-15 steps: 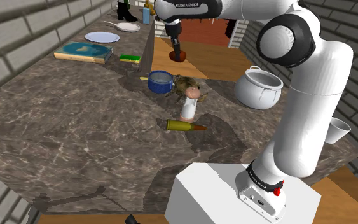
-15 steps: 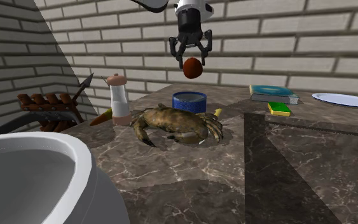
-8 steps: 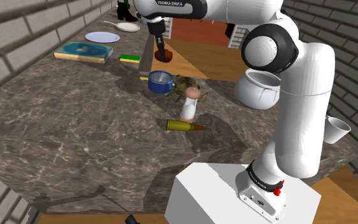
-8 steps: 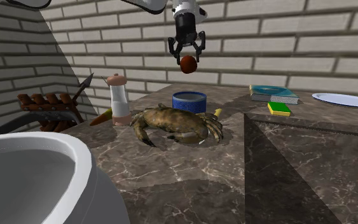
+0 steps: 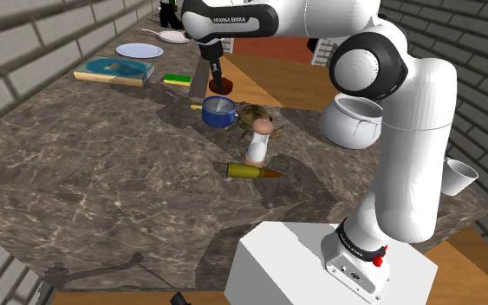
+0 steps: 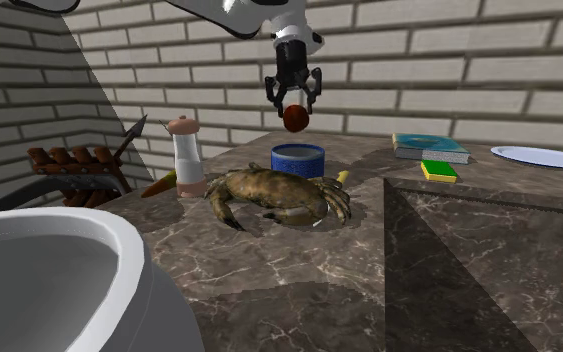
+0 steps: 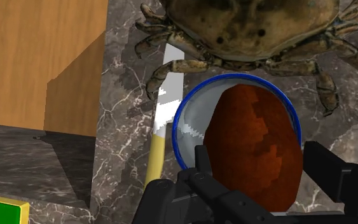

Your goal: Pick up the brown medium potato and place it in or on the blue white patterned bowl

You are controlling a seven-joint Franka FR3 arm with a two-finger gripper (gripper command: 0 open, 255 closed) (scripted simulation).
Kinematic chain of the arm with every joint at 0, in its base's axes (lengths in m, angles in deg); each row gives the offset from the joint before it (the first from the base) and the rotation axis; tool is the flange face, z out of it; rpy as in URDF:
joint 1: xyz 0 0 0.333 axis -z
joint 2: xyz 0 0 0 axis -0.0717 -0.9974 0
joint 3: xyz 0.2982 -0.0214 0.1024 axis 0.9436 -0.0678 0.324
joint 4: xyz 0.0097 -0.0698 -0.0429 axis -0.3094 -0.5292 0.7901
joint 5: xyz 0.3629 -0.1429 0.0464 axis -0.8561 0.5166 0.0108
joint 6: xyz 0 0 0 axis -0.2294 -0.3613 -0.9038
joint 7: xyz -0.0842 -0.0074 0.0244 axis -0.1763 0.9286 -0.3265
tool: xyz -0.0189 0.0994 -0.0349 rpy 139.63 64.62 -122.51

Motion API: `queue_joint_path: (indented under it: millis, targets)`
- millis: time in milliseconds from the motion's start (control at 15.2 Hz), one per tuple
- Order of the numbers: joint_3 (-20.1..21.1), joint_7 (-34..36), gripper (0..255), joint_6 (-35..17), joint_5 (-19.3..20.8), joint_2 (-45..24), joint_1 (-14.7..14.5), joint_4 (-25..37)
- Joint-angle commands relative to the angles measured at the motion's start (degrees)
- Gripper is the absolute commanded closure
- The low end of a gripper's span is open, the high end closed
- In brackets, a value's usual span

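Black two-finger gripper [image 6: 295,104] is clamped on the reddish-brown, rough-skinned oval potato [image 7: 254,146], held in mid-air w/ its long axis across the finger-to-finger line. Round blue-walled bowl w/ pale inside [image 6: 298,160] lies directly below, just beside a mottled brown crab [image 6: 269,192] on the veined marble-look counter [image 6: 449,260]. Straight lowering is judged enough.
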Motion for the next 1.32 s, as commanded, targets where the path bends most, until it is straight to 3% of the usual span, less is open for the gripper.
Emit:
queue_joint_path:
  millis: [0, 462, 924, 990, 1254]
  targets:
    - [0.04, 0.46, 255, -1.50, 0.06, 0.07, -0.03, -1.61]
    - [0.09, 1.78, 255, -6.40, 0.24, -0.31, 0.02, -6.29]
    - [0.09, 1.78, 255, -6.40, 0.24, -0.31, 0.02, -6.29]
    - [0.09, 1.78, 0, -6.40, 0.24, -0.32, 0.02, -6.29]
    - [0.09, 1.78, 0, -6.40, 0.24, -0.32, 0.02, -6.28]
